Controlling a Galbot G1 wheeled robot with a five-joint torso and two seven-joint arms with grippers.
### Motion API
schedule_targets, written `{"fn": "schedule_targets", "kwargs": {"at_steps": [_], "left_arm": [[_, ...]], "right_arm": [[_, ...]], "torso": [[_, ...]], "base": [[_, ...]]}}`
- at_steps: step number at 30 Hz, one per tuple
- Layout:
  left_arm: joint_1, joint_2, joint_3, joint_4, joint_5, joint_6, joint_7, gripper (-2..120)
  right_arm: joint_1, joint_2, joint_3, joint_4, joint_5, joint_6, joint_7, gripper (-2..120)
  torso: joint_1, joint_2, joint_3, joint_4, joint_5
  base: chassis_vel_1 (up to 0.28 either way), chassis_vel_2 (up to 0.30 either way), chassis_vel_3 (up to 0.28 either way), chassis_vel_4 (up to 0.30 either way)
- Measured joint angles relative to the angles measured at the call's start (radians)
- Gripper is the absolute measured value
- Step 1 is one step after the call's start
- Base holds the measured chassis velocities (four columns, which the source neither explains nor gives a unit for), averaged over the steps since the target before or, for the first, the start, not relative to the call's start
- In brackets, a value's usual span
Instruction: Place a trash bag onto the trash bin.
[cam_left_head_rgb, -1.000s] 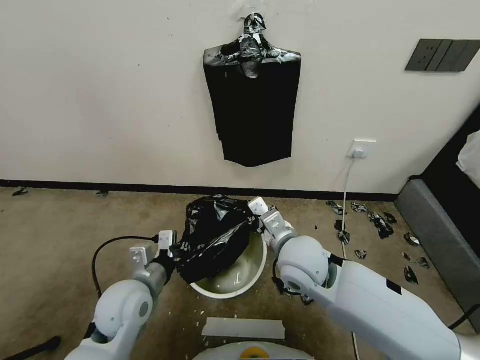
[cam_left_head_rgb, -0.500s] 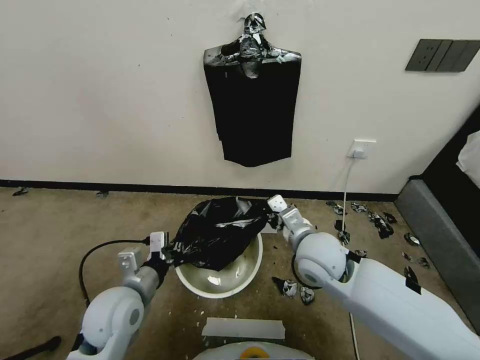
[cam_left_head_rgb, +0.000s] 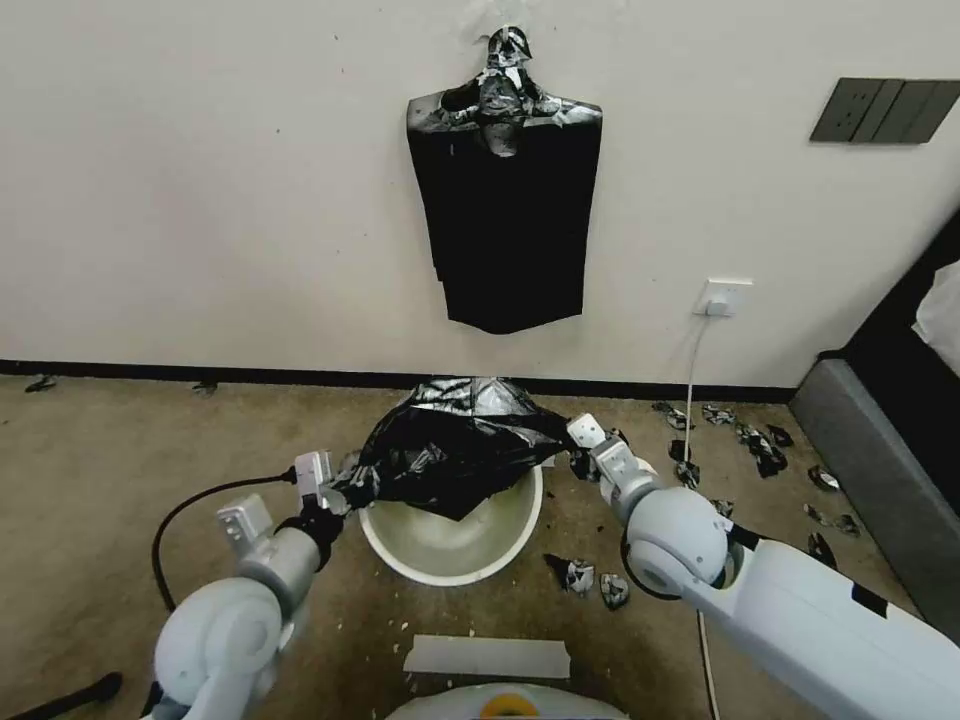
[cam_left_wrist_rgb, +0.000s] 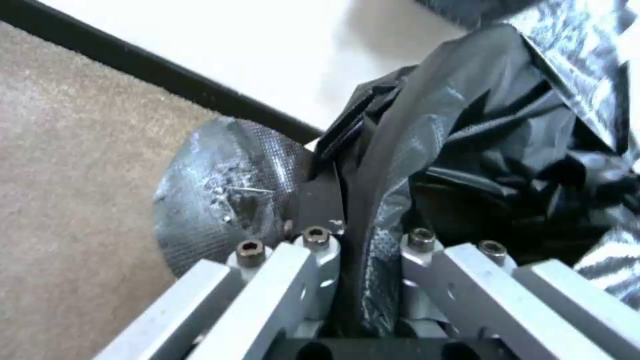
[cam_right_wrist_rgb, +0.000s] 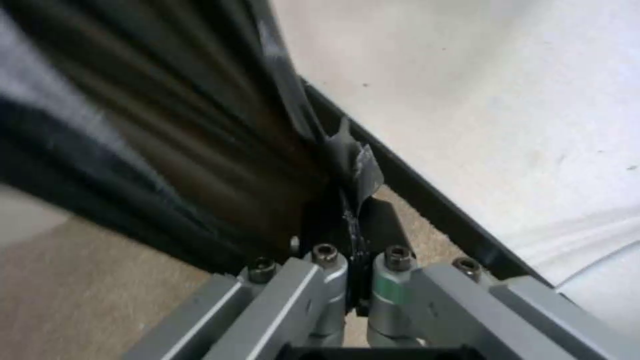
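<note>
The trash bag (cam_left_head_rgb: 455, 450) hangs stretched between the two pincers above the trash bin (cam_left_head_rgb: 452, 540), covering the far part of the bin's mouth while the near part of the bowl stays uncovered. The left pincer (cam_left_head_rgb: 335, 490) is clamped on the bag's left edge, just outside the bin's left rim; its wrist view shows a fold of film (cam_left_wrist_rgb: 373, 200) pinched between the closed jaws. The right pincer (cam_left_head_rgb: 578, 452) holds the bag's right edge beside the bin's far right rim, and its wrist view shows a thin strip of film (cam_right_wrist_rgb: 353, 170) caught between jaws that seem fully closed, though that view is blurred. The bag is glossy black, crinkled, with grey-white sheen on its raised folds. The bin is round and cream-white, standing on the brown carpet (cam_left_head_rgb: 100, 470) near the wall. A flat bunch of black bags (cam_left_head_rgb: 505, 200) hangs on the wall above, and small black scraps (cam_left_head_rgb: 760, 445) lie on the floor to the right. No writing can be read anywhere
</note>
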Motion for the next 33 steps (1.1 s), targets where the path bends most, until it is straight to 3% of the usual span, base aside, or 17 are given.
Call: {"fn": "schedule_targets", "kwargs": {"at_steps": [16,33], "left_arm": [[-0.029,-0.092,-0.008,0.0,-0.063,-0.049,-0.008,5],[-0.046,-0.168,-0.026,0.002,-0.095,-0.05,-0.032,5]], "right_arm": [[-0.056,-0.054,0.029,0.016,-0.052,0.161,-0.264,0],[-0.091,-0.114,0.031,-0.037,-0.346,0.342,-0.442,0]], "torso": [[0.0,0.0,0.0,0.0,0.0],[0.0,0.0,0.0,0.0,0.0]], "base": [[0.0,0.0,0.0,0.0],[0.0,0.0,0.0,0.0]]}}
